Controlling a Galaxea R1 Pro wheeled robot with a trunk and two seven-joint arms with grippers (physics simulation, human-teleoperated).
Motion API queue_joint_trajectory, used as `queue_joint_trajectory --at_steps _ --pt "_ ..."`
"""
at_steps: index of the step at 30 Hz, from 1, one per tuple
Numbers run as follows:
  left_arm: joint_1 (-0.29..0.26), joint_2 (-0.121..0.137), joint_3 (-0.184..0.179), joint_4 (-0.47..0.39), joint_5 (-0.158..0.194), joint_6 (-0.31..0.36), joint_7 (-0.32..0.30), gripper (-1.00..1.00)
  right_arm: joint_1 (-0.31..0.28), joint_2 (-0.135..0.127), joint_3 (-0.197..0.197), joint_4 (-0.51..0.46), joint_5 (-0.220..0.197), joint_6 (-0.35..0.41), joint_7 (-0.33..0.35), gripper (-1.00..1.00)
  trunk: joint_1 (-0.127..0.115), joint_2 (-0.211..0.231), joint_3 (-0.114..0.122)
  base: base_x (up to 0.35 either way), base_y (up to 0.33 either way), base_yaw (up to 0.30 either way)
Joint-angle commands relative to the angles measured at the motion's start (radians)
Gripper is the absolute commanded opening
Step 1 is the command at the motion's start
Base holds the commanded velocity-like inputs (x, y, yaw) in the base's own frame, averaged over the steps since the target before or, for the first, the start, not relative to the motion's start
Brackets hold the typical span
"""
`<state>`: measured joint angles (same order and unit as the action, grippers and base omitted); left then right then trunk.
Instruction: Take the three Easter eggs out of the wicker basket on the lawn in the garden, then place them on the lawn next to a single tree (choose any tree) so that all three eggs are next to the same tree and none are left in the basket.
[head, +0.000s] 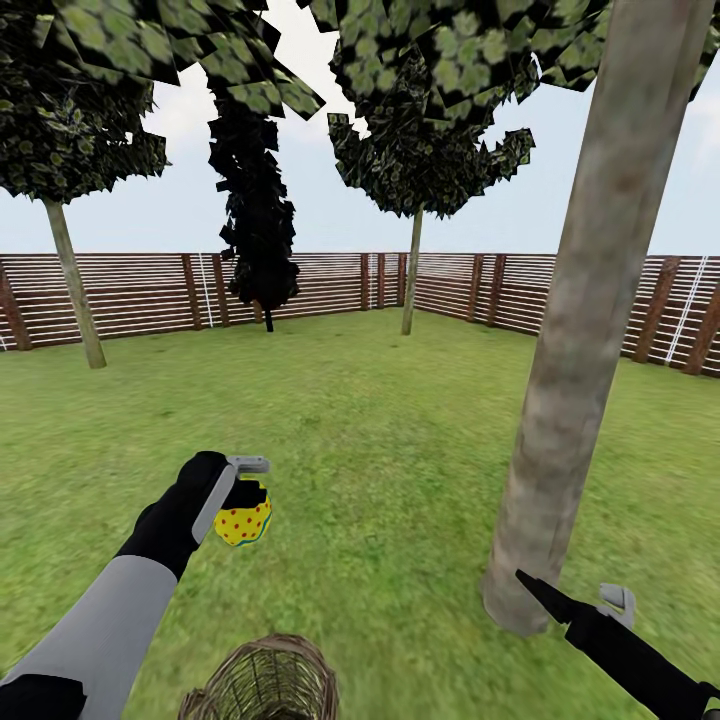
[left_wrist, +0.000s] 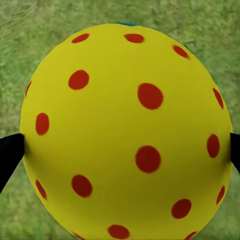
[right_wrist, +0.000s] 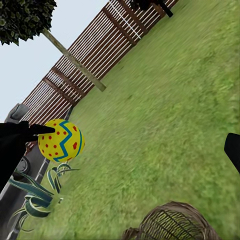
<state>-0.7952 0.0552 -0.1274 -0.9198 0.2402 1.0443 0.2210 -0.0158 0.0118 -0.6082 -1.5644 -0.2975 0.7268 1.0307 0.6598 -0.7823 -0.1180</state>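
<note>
Wicker basket (head: 262, 682) sat nearest the head camera, on the lawn (head: 380, 440) below and just behind the left gripper (head: 246, 500). Its inside was not readable through the weave; whether eggs remained in it could not be told.

Left gripper was clenched on a yellow red-dotted Easter egg (head: 243, 521), held clear above the grass. In the left wrist view the egg (left_wrist: 125, 132) was pinched at its widest girth, one black fingertip (left_wrist: 9, 150) on each side, so the grip looked centred. In the right wrist view the same egg (right_wrist: 61, 140) showed a blue zigzag band.

Right gripper (head: 575, 598) sat low beside the base of the near tree (head: 575, 380), fingers spread and holding nothing.

Judged step: carry the egg across to that trunk and set it down. To do it well:
- swing the left gripper toward the right gripper's side, staying above the grass;
- lower until the egg touches the lawn before letting go, as a round egg would likely roll if dropped;
- place it near the trunk foot, apart from the right gripper;
- leave room for the other eggs.

Farther out stood a dark narrow tree (head: 255, 230), more trees and the slat fence (head: 130, 295).
</note>
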Motion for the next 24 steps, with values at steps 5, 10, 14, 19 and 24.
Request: queue_joint_trajectory --at_steps 5,10,14,19,24 --pt "-0.001 0.002 -0.003 -0.002 0.010 0.003 0.009 -1.00 -0.001 0.002 -0.003 0.000 -0.003 0.004 0.003 1.00 0.000 -0.001 -0.002 0.000 0.000 0.000" --pt "-0.001 0.003 -0.003 -0.002 0.011 0.003 0.009 -1.00 -0.001 0.002 -0.004 0.000 -0.001 0.004 0.003 1.00 0.000 -0.001 -0.001 0.000 0.000 -0.012" --pt "-0.001 0.003 -0.003 -0.003 0.014 0.003 0.009 -1.00 -0.001 0.001 -0.004 0.000 -0.003 0.005 0.002 1.00 0.000 -0.001 0.002 0.000 0.000 -0.181" --pt "-0.001 0.004 -0.003 -0.004 0.015 0.003 0.009 -1.00 -0.001 0.001 -0.004 0.000 -0.003 0.005 0.002 1.00 0.000 -0.001 0.006 0.000 0.000 -0.235" --pt "-0.001 0.004 -0.003 -0.004 0.015 0.003 0.009 -1.00 -0.001 0.001 -0.004 0.000 -0.003 0.005 0.003 1.00 0.000 -0.001 0.011 -0.006 0.000 -0.241"
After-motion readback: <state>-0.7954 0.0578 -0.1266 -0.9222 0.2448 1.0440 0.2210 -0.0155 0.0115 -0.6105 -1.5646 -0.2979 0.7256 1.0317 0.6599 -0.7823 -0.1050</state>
